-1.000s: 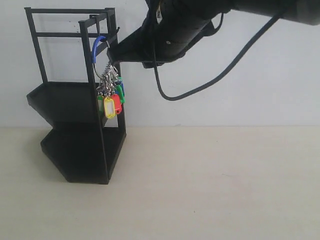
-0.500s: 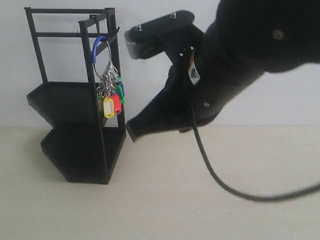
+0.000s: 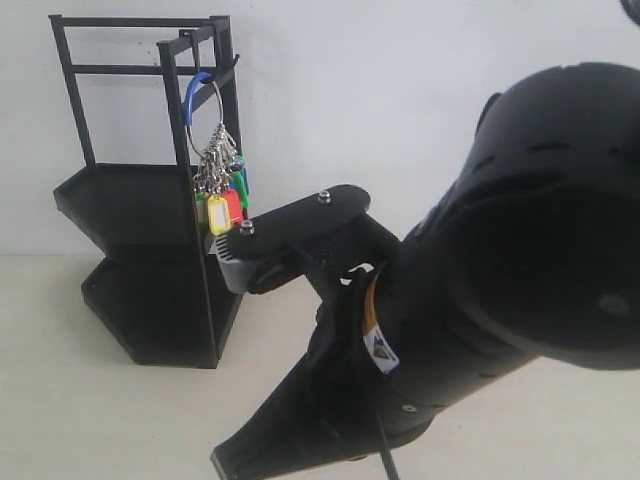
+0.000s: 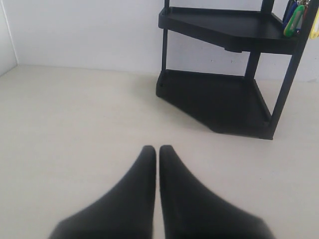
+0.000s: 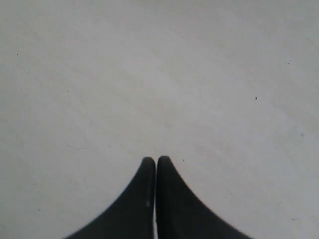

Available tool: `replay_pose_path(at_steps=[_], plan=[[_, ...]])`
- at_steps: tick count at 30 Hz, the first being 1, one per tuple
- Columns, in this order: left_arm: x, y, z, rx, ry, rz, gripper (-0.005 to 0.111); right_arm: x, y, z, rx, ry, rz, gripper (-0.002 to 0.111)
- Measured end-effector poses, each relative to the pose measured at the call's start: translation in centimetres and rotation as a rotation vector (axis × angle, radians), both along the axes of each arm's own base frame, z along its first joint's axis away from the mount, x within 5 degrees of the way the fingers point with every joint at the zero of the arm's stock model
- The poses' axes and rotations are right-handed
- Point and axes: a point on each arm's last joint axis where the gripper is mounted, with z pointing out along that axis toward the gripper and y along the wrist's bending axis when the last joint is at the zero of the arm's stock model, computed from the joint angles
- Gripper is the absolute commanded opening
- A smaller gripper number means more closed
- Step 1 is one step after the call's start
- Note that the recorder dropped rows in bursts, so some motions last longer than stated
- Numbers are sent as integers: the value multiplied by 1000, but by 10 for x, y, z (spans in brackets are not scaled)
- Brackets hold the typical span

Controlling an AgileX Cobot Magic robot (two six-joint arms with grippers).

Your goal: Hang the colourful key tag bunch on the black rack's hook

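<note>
The colourful key tag bunch (image 3: 222, 205) hangs by its blue-sleeved wire loop (image 3: 193, 98) from the hook (image 3: 222, 68) on the top rail of the black rack (image 3: 150, 200). Nothing holds the bunch. My right gripper (image 3: 226, 462) is low at the front, well below and apart from the rack, with its bulky arm filling the foreground. In the right wrist view that gripper (image 5: 156, 160) is shut and empty over bare tabletop. My left gripper (image 4: 157, 149) is shut and empty, facing the rack (image 4: 219, 99), with a few tags (image 4: 294, 20) at the frame's edge.
The rack stands at the back left against a white wall (image 3: 420, 110). The pale tabletop (image 3: 110, 420) stretches in front of it. The right arm's black body (image 3: 500, 300) blocks the lower right of the exterior view.
My right arm has drawn away from the hook and swung down toward the front of the table. The bunch stays hanging on the hook, let go.
</note>
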Motion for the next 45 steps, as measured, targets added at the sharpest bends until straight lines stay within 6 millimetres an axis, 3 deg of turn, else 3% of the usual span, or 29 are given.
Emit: replay_pose_path(at_steps=[16, 23, 30, 38, 45], plan=[[0, 0, 0, 0, 0, 0, 4, 1, 1, 1, 14, -12, 5, 0], [0, 0, 0, 0, 0, 0, 4, -7, -9, 16, 91, -79, 66, 0], [0, 0, 0, 0, 0, 0, 4, -28, -55, 36, 305, -244, 136, 0], [0, 0, 0, 0, 0, 0, 4, -18, -129, 7, 482, -348, -133, 0], [0, 0, 0, 0, 0, 0, 4, -39, -190, -28, 583, -429, -410, 0]])
